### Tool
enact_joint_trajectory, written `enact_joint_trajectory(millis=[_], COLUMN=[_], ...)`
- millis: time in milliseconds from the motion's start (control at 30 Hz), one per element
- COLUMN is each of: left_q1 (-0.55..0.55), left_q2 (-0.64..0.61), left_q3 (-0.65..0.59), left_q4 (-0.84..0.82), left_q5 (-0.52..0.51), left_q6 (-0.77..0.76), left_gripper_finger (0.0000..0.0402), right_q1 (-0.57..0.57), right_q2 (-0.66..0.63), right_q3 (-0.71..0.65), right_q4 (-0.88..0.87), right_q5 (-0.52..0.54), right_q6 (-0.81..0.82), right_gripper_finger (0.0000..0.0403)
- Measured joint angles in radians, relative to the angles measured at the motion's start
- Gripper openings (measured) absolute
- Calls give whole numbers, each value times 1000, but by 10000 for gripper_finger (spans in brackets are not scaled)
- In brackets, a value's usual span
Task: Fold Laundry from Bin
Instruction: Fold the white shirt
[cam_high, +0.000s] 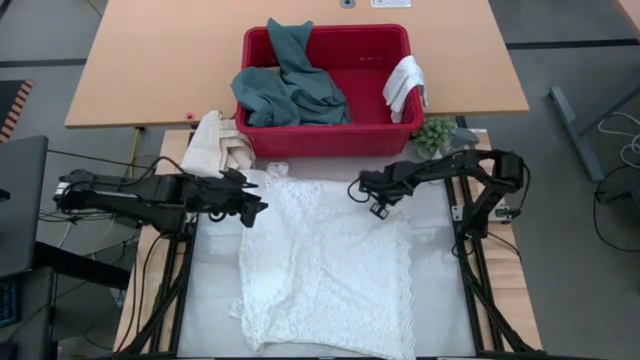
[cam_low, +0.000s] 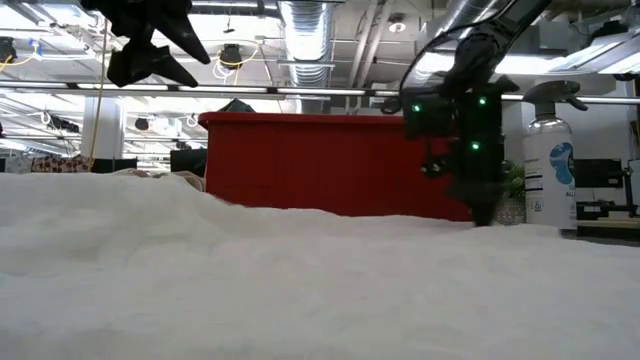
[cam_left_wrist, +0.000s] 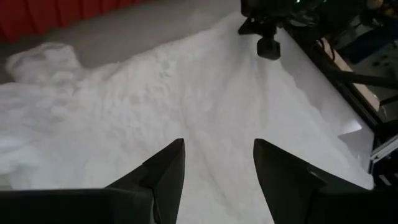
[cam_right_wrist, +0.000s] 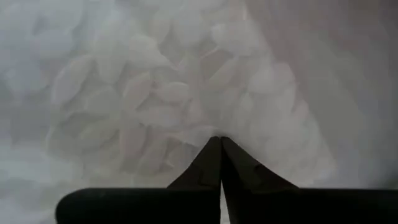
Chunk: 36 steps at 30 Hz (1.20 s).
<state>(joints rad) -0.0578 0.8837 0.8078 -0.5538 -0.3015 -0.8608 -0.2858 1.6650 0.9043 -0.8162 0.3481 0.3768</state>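
1. The white textured towel (cam_high: 325, 265) lies spread flat on the desk (cam_high: 440, 290), its long axis running from the near edge of the desk away toward the bin (cam_high: 326, 90). It fills most of the space between the two arms.

2. The right pincer (cam_high: 378, 207) sits at the towel's far right corner, tips down on the cloth. In the right wrist view its fingers (cam_right_wrist: 219, 163) are pressed together with the textured weave directly beneath them; I judge they pinch a fold of the towel, though the cloth between the tips cannot be made out.

3. The left pincer (cam_high: 252, 210) is at the towel's far left corner and, in the low view, hangs clear above the cloth. Its fingers (cam_left_wrist: 165, 174) are spread and hold nothing.

4. So both far corners lie right at the pincers, one each. A fold probably means carrying this far edge along the long axis toward the near edge, and the left side first needs its own grip.

5. Farther off, the bin stands just beyond the towel, holding the teal-green garment (cam_high: 285, 85) and a small white cloth (cam_high: 405, 85) draped over its right rim.
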Motion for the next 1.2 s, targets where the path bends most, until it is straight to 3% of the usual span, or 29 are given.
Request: enact_joint_trajectory(millis=[133, 367, 633, 767, 933, 1033, 1200], left_q1=[0, 0, -74, -188, -416, -549, -725], left_q2=[0, -1, -24, -40, -31, -8, 51], left_q3=[0, 0, 0, 0, 0, 0, 0], left_q4=[-12, -18, -34, -32, -30, -31, -30], left_q5=[9, 44, 250, 312, 293, 239, 126], left_q6=[0, -29, -100, -178, -312, -390, -481], left_gripper_finger=[178, 178, 178, 178, 161, 129, 45], right_q1=[-6, -11, 142, 309, 583, 723, 832], right_q2=[0, -15, -146, -242, -258, -198, -75], right_q3=[-2, 45, 225, 267, 218, 209, 209], right_q4=[-128, -348, -329, -230, -167, -136, -68], right_q5=[50, 147, 42, -85, -101, -69, -90], right_q6=[40, 152, 144, 202, 446, 578, 706], right_gripper_finger=[14, 29, 17, 17, 18, 17, 17])
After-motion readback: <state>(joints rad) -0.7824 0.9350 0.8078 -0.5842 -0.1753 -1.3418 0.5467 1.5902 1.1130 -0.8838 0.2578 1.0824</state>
